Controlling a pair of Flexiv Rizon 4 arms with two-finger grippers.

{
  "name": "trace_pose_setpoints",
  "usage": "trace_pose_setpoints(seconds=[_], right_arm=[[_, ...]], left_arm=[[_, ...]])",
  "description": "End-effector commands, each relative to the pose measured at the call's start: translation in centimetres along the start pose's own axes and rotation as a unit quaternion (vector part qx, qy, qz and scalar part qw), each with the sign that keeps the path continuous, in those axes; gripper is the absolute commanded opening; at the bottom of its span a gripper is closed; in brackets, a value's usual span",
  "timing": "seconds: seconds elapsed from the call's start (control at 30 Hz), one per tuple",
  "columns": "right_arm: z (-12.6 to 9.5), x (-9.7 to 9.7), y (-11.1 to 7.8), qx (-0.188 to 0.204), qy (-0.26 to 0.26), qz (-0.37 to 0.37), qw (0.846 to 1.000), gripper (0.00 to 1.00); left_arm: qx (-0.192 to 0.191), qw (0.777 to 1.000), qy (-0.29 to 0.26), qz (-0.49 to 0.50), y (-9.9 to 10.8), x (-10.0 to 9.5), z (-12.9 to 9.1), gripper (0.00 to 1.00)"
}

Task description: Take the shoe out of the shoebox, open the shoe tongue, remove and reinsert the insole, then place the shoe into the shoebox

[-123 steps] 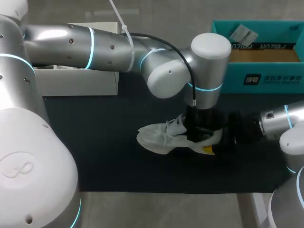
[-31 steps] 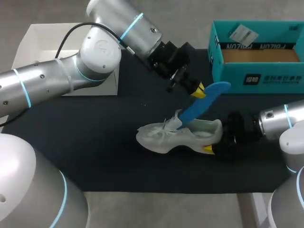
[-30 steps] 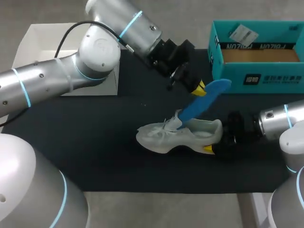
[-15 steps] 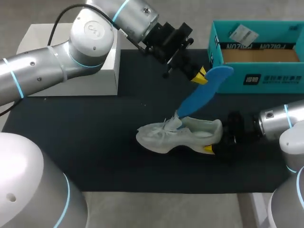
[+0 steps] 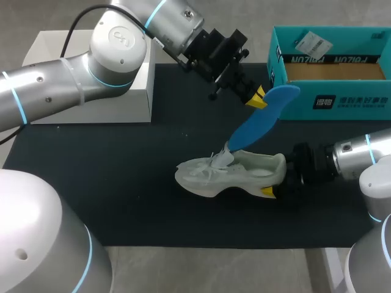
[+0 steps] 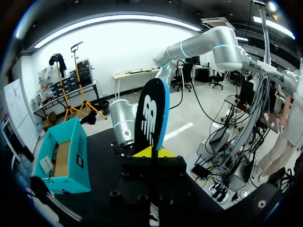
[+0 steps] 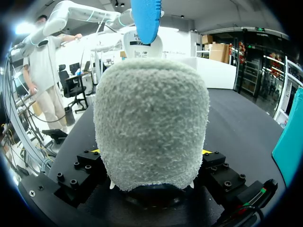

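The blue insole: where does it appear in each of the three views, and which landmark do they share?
Head view: the insole slants up from the shoe to the left gripper, near the middle.
Left wrist view: the insole stands upright between that gripper's fingers, dark underside showing.
Right wrist view: the insole's blue end shows above and beyond the shoe.
Shared landmark: the teal shoebox.

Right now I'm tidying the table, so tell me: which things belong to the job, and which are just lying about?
Job: shoe, heel in the right gripper; blue insole, in the left gripper; teal shoebox.
Lying about: white box; paper tag inside the shoebox.
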State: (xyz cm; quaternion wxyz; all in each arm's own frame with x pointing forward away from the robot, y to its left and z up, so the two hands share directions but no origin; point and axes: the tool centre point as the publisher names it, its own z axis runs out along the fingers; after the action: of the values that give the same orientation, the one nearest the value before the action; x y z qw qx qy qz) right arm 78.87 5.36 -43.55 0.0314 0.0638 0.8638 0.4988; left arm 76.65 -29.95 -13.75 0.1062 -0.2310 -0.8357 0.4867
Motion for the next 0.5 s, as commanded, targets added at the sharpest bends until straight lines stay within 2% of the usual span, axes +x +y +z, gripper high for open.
trace_pose_setpoints(seconds=[0.03,0.17,0.23,0.3,0.33,0.4,0.5], right_arm=[[0.4,0.1,-0.2,0.002,-0.001,0.000,1.000,0.00],[0.4,0.1,-0.2,0.002,-0.001,0.000,1.000,0.00],[0.4,0.1,-0.2,0.002,-0.001,0.000,1.000,0.00],[0.4,0.1,-0.2,0.002,-0.001,0.000,1.000,0.00],[0.4,0.1,-0.2,0.002,-0.001,0.000,1.000,0.00],[0.4,0.1,-0.2,0.002,-0.001,0.000,1.000,0.00],[0.4,0.1,-0.2,0.002,-0.001,0.000,1.000,0.00]], left_arm=[[0.001,1.000,-0.001,0.001,0.1,0.0,0.0,0.00],[0.001,1.000,-0.001,0.001,0.1,0.0,0.0,0.00],[0.032,0.999,-0.004,-0.030,-1.2,2.0,0.6,0.00],[0.045,0.997,0.003,-0.057,-2.2,4.0,0.7,0.00],[0.066,0.995,-0.003,-0.073,-2.8,4.9,0.7,0.00],[0.061,0.995,0.001,-0.084,-3.7,6.6,0.2,0.00],[0.083,0.991,-0.005,-0.108,-4.9,8.5,-0.8,0.00]])
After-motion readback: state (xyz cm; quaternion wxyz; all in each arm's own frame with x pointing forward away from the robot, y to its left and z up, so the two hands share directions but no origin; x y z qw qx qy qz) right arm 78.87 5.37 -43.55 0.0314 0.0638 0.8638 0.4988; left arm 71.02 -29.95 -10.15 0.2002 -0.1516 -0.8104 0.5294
